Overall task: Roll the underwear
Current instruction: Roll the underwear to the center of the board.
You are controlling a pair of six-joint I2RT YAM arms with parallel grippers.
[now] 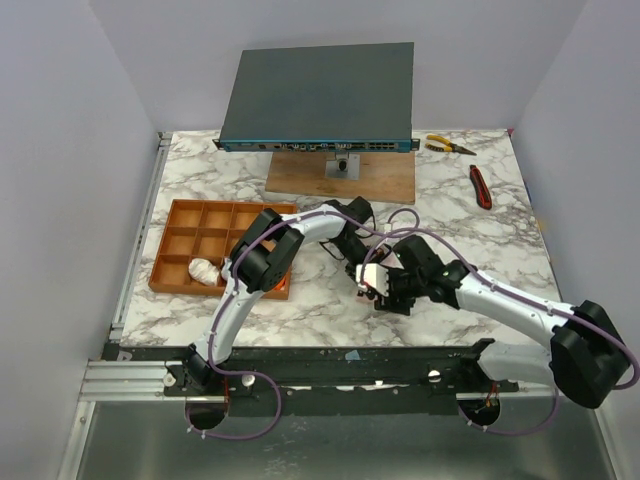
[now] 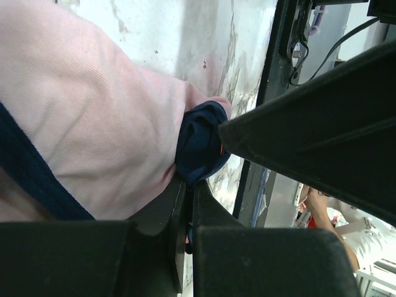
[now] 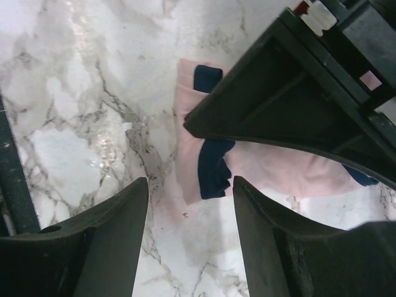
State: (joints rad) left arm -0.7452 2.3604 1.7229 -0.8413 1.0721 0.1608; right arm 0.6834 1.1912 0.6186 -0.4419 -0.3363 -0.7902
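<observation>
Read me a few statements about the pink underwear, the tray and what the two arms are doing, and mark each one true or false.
1. The left fingers are shut on the pink underwear. True.
2. The right fingers are clamped on it too. False: they stand open over it, gripping nothing.
3. A pale cloth bundle lies in the orange tray. True.
4. The pink underwear lies in the tray. False: it is on the marble table, to the right of the tray.
5. The yellow-handled pliers lie beside the arms' bases. False: they lie near the table's far right corner.
</observation>
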